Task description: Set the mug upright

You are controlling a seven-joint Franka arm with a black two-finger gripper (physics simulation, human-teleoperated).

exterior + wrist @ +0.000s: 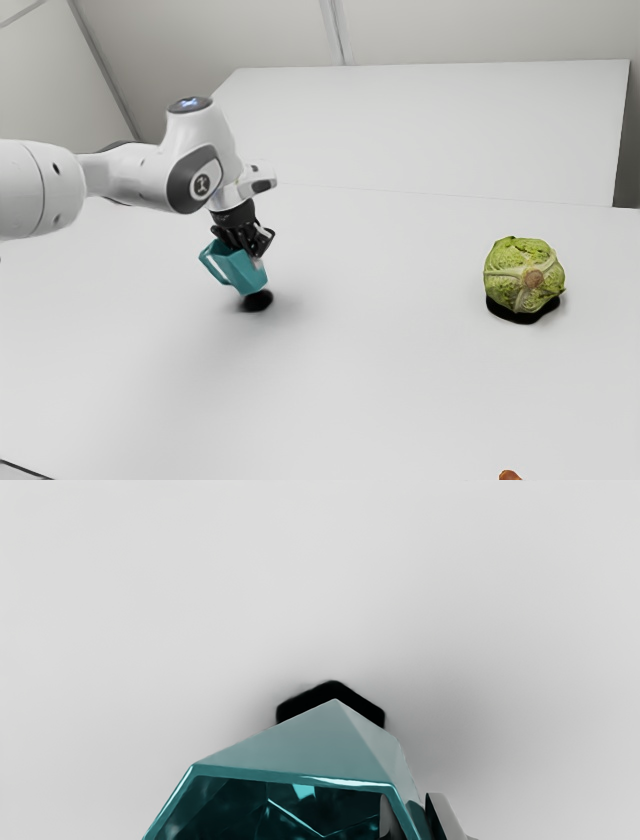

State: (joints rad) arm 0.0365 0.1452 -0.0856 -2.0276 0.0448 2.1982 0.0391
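My gripper (257,254) is at the teal faceted mug (234,267) in the exterior view, holding it tilted above the table, with its handle on the exterior view's left. In the wrist view the gripper (411,816) pinches one side wall of the mug (300,745), one finger inside the rim and the other against the outside. The mug's opening faces the hand camera, and a dark shadow lies on the table beyond its lower end. The lower part of the handle side is hidden in the wrist view.
A green cabbage (524,277) rests on the white table (380,370), well toward the exterior view's right. A small orange-brown object (510,475) pokes in at the exterior view's bottom edge. A pale panel (420,125) stands behind the table.
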